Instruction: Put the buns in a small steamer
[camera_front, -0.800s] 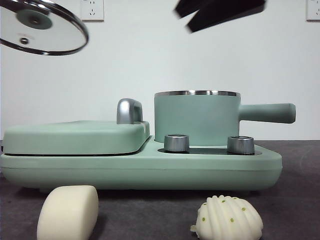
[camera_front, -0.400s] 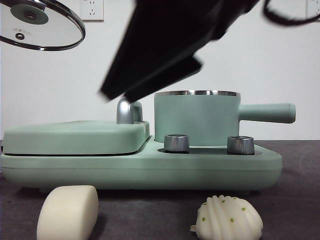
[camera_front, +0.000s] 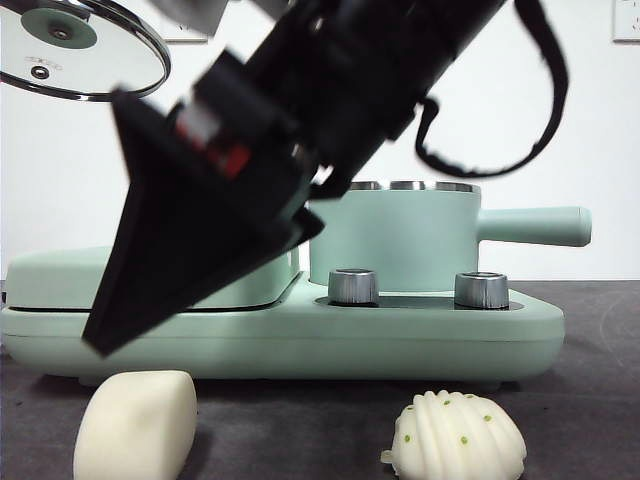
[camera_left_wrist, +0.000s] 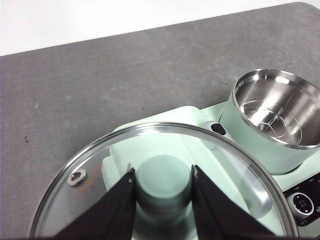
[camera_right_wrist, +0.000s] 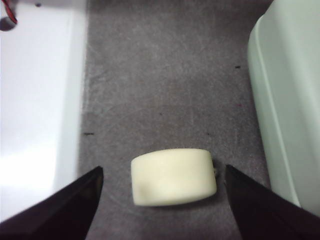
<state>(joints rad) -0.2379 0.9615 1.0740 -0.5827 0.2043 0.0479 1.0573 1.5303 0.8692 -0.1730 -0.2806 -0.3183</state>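
Note:
The smooth cream bun (camera_front: 137, 424) lies on the dark table at the front left, and the ribbed bun with green specks (camera_front: 457, 436) at the front right. My right gripper (camera_front: 130, 320) slants down from above to just over the smooth bun (camera_right_wrist: 174, 176). Its jaws are open and stand on either side of the bun, apart from it. The mint-green small steamer (camera_front: 400, 240) stands uncovered on the cooker, and its steel inside (camera_left_wrist: 277, 112) is empty. My left gripper (camera_left_wrist: 162, 172) is shut on the green knob of the glass lid (camera_front: 80, 55), held high at the left.
The mint-green cooker base (camera_front: 300, 340) carries two steel knobs (camera_front: 353, 286) and a flat griddle cover (camera_front: 50, 275), partly hidden by the arm. The steamer's long handle (camera_front: 530, 226) points right. A black cable loop (camera_front: 500, 150) hangs from the arm. A white surface (camera_right_wrist: 40, 100) borders the table.
The right arm has swung down and to the left from the top of the front view to just above the smooth bun. The lid stays held high at the left.

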